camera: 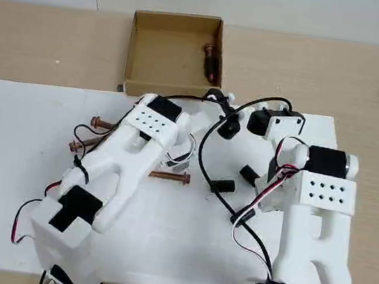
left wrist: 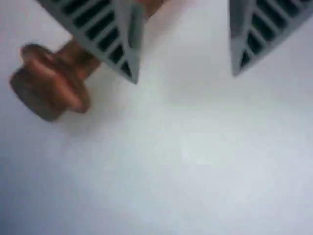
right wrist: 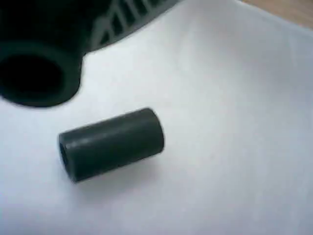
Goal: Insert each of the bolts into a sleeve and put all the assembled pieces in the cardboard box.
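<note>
Done: one assembled piece (camera: 210,60), a copper-coloured bolt in a dark sleeve, lies inside the open brown cardboard box (camera: 137,50), against a side wall.
Loose bolts: three copper-coloured metal bolts on the white sheet (camera: 3,158) over the wooden surface (camera: 49,37). The mid-sheet bolt (camera: 169,176) lies by the left arm's tip; the second bolt (camera: 100,124) and third bolt (camera: 82,145) lie close together on that arm's outer side. None is sleeved.
Loose sleeves: two short black cylindrical sleeves, the near sleeve (camera: 222,185) and the far sleeve (camera: 249,173), lie by the right arm, apart from the bolts.
Left pincer (left wrist: 183,76): jaws apart, low over the sheet and gripping nothing. The mid-sheet bolt's shank passes under one finger.
Right pincer (right wrist: 83,29): cannot tell if apart or clamped. A further black sleeve (right wrist: 34,73) sits hard against it, bore towards the camera.
Progress, as a judgement: early. One piece is boxed and three pairings and placements are left.
</note>
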